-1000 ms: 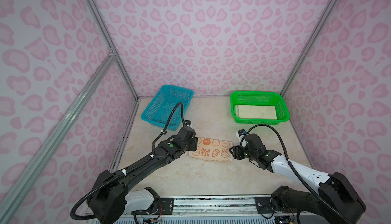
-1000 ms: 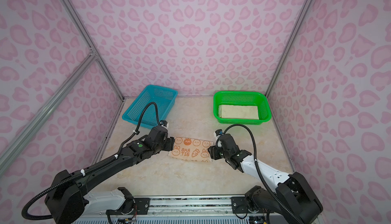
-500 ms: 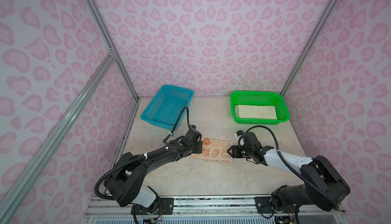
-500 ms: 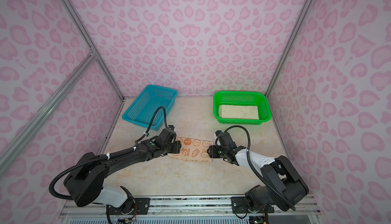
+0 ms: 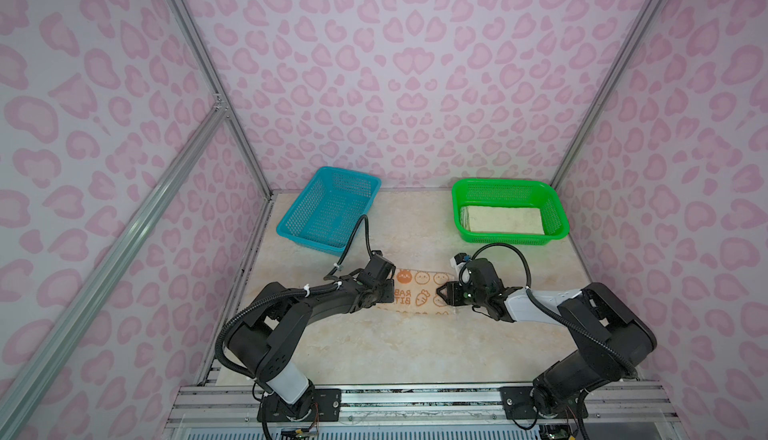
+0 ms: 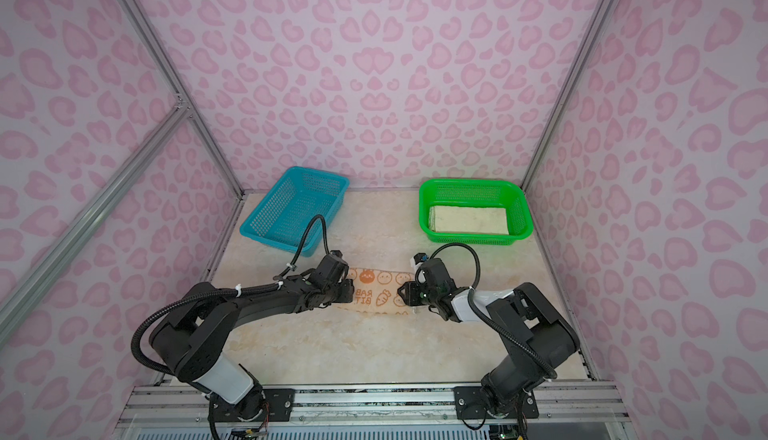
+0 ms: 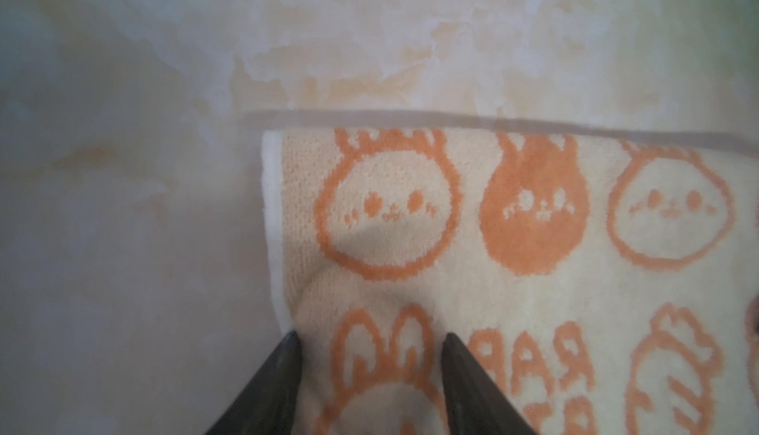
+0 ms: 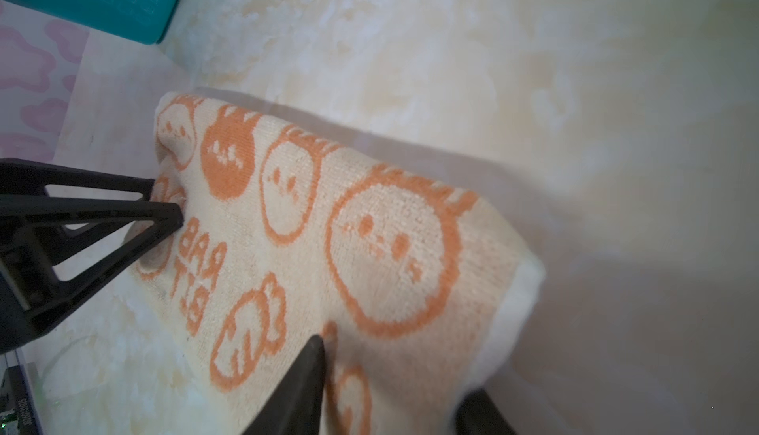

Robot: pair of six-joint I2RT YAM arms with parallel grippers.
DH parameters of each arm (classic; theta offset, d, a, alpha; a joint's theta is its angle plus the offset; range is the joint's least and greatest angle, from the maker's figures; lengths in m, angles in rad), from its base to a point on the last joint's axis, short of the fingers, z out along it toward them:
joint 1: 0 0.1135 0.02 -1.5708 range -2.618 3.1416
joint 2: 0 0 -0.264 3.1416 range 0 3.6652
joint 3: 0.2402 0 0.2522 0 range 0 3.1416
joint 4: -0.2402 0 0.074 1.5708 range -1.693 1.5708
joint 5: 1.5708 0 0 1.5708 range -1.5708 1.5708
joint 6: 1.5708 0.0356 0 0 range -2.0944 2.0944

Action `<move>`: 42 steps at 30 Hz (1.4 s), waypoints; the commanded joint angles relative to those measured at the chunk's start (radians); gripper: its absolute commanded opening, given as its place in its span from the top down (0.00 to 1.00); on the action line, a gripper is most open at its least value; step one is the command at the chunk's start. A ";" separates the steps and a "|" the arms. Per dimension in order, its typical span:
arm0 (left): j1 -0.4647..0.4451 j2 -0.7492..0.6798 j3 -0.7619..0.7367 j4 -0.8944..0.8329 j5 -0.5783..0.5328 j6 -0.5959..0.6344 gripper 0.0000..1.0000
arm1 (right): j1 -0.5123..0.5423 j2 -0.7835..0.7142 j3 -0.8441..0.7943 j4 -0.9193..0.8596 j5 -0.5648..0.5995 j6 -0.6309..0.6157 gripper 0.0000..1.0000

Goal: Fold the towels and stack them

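Look at your arms. A second ago they were held up higher, and now both have dropped right down to the worktop (image 5: pixel 395 346). The peach towel (image 5: pixel 419 292) with the rabbit faces has not moved. It lies flat as a long strip in the middle of the worktop, well in front of the two baskets.

Your left gripper (image 7: pixel 371 340) sits at the towel's left end. Its two fingers are about half open and have been coming together. The end of the cloth is between them, and one finger has pushed up a little bump of cloth. As far as the wrist view shows, it has not pinched the cloth tight yet. Your right gripper (image 8: pixel 396 367) is at the other end, also about half open and closing. The towel's end sits between its fingers and looks a bit raised, but the fingers stand apart from each other.

So I think you are just about to grab both ends. The strip looks folded once already, so the next fold would bring one end over to the other.

A cream towel (image 5: pixel 500 220) lies folded in the green basket (image 5: pixel 513 238) at the back right corner. I see nothing in the blue basket (image 5: pixel 307 242) at the back left. After this fold, the peach towel likely goes on that stack.
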 commanded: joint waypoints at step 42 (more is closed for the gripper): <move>0.025 -0.334 -0.025 -0.034 -0.011 0.089 0.15 | -0.371 0.403 1.312 -0.971 0.073 -0.597 1.00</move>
